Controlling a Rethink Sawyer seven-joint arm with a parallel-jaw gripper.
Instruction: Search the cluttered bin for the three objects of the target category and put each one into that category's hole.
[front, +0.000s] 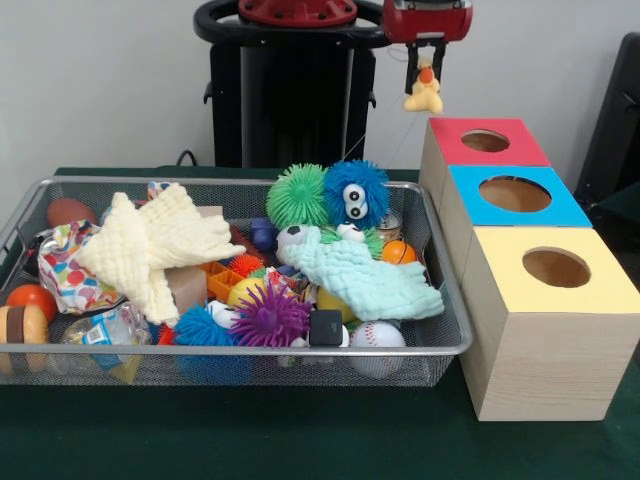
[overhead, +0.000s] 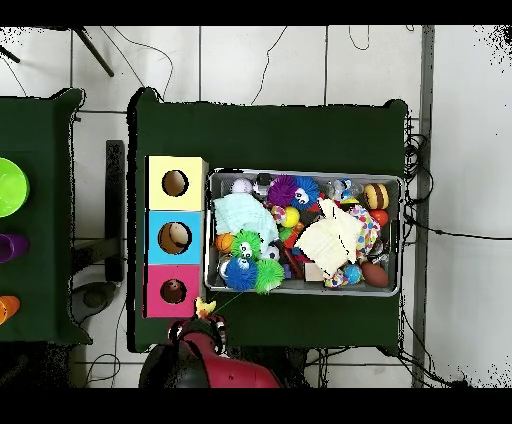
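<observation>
Yellow duck toy held aloft beside the sorting boxes.

Front view: the duck toy (front: 424, 93) is gripped by the end effector (front: 426, 62) at 11 o'clock of the red-topped box (front: 487, 143). Overhead view: the duck toy (overhead: 208, 307) is seen at 5 o'clock of the red-topped box (overhead: 175, 291); the wire bin (overhead: 305, 176) is at 3 o'clock of the three boxes.

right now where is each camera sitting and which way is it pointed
Front view: sits across the table, facing the robot, looking over the wire bin and three boxes; the gripper hangs beside the red-topped box, shut on a yellow duck toy.
Overhead view: sits above, looking straight down at the table; the arm's red body shows at the bottom edge.
Both share the bin, boxes, duck and blue fuzzy ball.
</observation>
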